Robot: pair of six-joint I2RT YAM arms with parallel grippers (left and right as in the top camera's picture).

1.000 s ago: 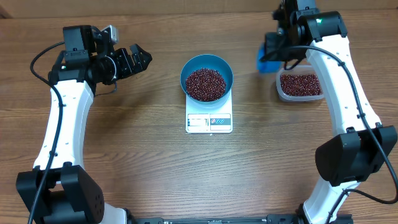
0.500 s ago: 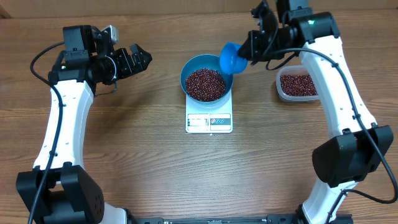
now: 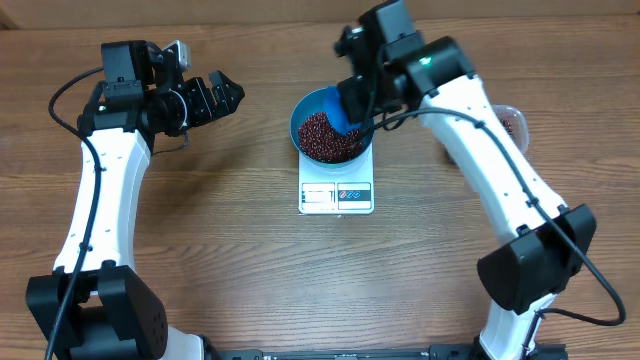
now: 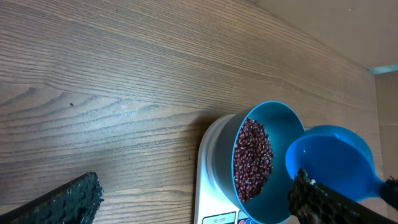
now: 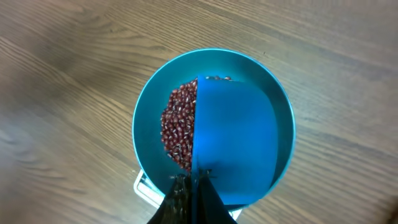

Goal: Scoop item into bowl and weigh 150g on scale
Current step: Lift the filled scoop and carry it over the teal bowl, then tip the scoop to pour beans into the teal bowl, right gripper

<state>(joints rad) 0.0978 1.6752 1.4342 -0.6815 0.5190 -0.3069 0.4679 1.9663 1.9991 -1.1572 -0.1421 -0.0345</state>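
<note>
Blue plastic fills the right wrist view: the scoop hangs over the right half of the bowl, held by the right gripper, whose jaws are pinched tight on its handle end; the right arm reaches in a long arc from the near right corner of the table, its wrist bent down directly above the bowl's far right rim. From the left wrist view the scoop's hollow shows plain blue; whether any beans remain in it cannot be told.

The left gripper hovers well to the left of the bowl, level with its far rim, fingers pointing towards it; its jaws are spread wide and hold nothing; the left arm rises from the near left corner and bends at the elbow above the tabletop.

The bowl sits on the scale, overhanging the platform on both sides, with the display strip showing just in front of it; the beans lie in a loose heap across the bowl's bottom, well below the rim.

Right of the bowl, mostly hidden behind the right arm, stands a clear tub; a few red-brown beans show inside it.
</note>
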